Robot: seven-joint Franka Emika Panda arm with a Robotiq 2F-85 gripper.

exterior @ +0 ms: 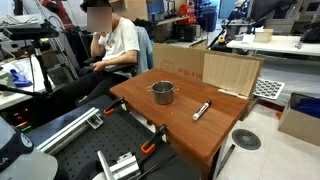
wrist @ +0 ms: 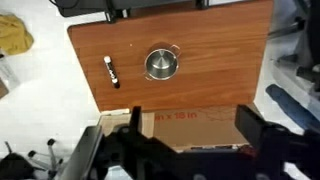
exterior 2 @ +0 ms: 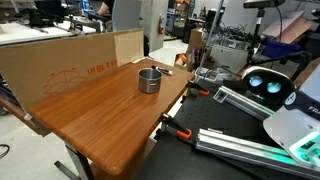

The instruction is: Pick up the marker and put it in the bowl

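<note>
Two task objects are resting on the wooden table [wrist: 220, 60]: the marker [wrist: 111, 71] and the bowl [wrist: 161, 64]. In the wrist view the marker, dark in the middle with one white end and one black end, is lying flat on the bare wood to the left of the bowl, near it but clearly not touching, with its length running roughly toward and away from the camera's lower edge. The metallic bowl is standing upright near the middle of the tabletop, and its shiny rim is catching the light; nothing is showing inside it. The gripper [wrist: 190, 150] is hovering high above the table's edge, appearing only as dark blurred shapes along the bottom of the wrist view; its fingers are standing wide apart and are grasping nothing. A cardboard sheet [exterior: 232, 72] is standing upright along one edge of the table, well apart from both objects. In an exterior view a person [exterior: 115, 45] in a white shirt is sitting beyond the table, one hand raised to the face.
</note>
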